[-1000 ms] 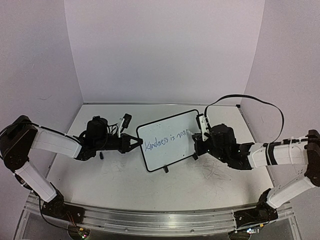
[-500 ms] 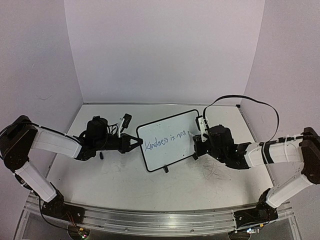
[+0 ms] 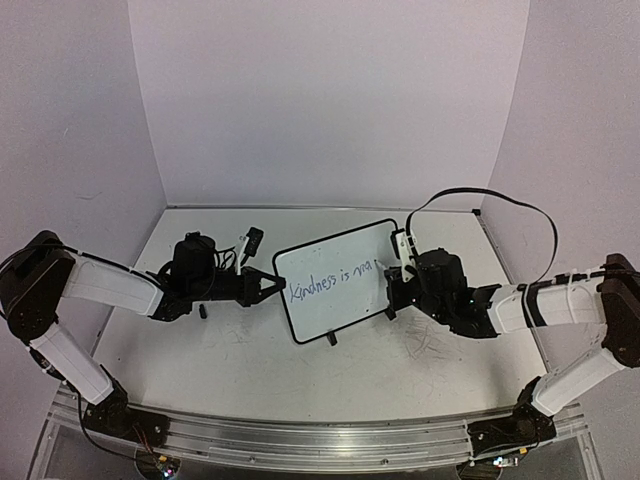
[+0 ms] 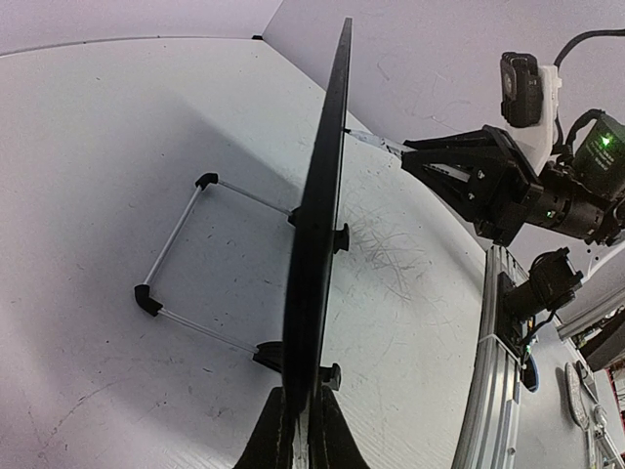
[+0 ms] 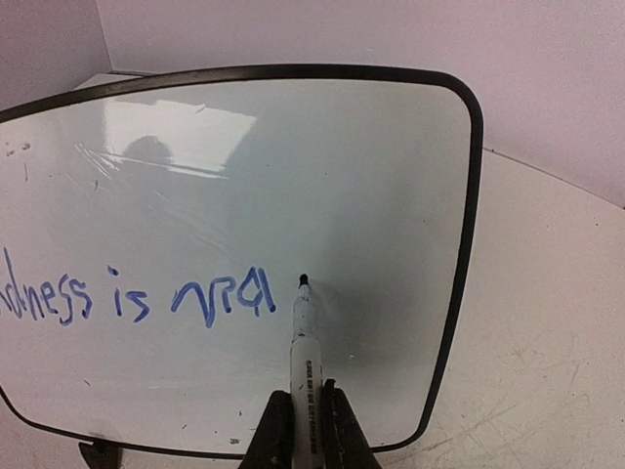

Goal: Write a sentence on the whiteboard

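One whiteboard (image 3: pixel 335 280) stands on the table (image 3: pixel 260 350), bearing one blue sentence (image 3: pixel 330 279), "Kindness is vira". Two arms reach in low from either side. The left claw (image 3: pixel 272 288) pinches its edge, and the right claw (image 5: pixel 303 410) grips one marker (image 5: pixel 302 337), tip just right of "vira".

We were in what looked like a robotics lab cell: plain pale walls (image 3: pixel 330 100) boxed a scuffed white tabletop (image 3: pixel 250 350) on three sides. Along its near edge ran an aluminium rail (image 3: pixel 300 438) where two robot arms (image 3: pixel 110 285) were bolted, with small lit electronics (image 3: pixel 165 465) beneath and a black cable (image 3: pixel 480 192) looping loose.
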